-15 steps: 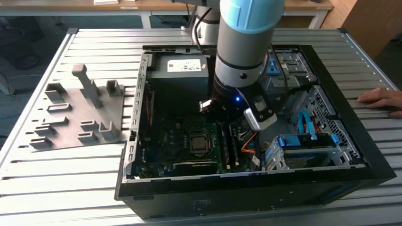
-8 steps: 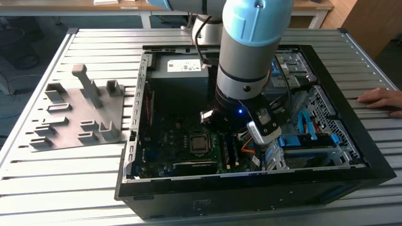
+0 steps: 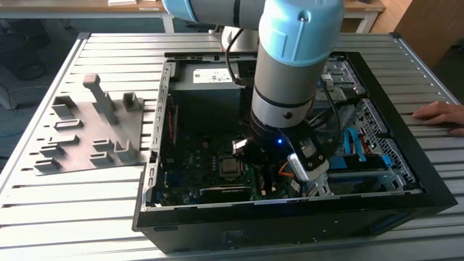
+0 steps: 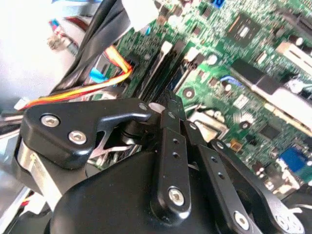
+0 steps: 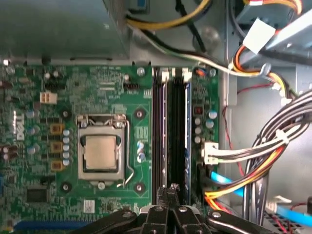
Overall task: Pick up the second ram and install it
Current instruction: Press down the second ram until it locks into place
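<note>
My gripper (image 5: 169,191) is low inside the open computer case (image 3: 290,215), over the motherboard (image 5: 97,92). Its black fingers (image 4: 168,109) are shut together with no gap showing. They sit at one end of the bank of memory slots (image 5: 170,131) beside the processor socket (image 5: 101,152). A thin ram (image 5: 187,136) with a blue-green edge stands edge-on in the bank, close beside the fingertips. Whether the fingers touch a stick I cannot tell. In the exterior view the arm's grey and blue body hides part of the slots, and the gripper (image 3: 313,182) points down into the case.
A grey slotted tray (image 3: 87,130) lies on the ribbed table at the exterior view's left. A person's hand (image 3: 438,115) rests on the table at the exterior view's right. Bundles of coloured cables (image 5: 263,146) run close beside the slots. The power supply (image 3: 210,79) fills the case's far end.
</note>
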`<control>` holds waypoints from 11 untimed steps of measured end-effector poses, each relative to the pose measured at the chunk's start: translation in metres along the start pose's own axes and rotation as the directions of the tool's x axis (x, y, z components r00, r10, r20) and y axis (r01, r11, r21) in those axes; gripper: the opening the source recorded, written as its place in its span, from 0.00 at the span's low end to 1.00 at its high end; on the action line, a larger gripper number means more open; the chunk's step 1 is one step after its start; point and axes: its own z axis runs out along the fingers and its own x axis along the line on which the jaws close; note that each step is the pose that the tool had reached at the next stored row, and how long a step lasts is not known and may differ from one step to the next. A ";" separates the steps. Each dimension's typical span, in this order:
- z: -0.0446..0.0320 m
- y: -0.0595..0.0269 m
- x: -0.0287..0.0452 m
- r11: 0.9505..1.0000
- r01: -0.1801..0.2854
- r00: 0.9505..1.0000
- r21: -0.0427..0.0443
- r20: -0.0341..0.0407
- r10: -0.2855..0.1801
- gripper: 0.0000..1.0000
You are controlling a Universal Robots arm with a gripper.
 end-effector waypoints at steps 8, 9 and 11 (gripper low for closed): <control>0.0031 -0.0027 0.0000 1.000 0.001 1.000 0.010 0.000 -0.001 0.10; 0.0035 -0.0029 0.0000 1.000 0.001 1.000 0.011 0.000 -0.001 0.10; 0.0043 -0.0033 0.0000 1.000 0.001 1.000 0.015 0.000 -0.001 0.10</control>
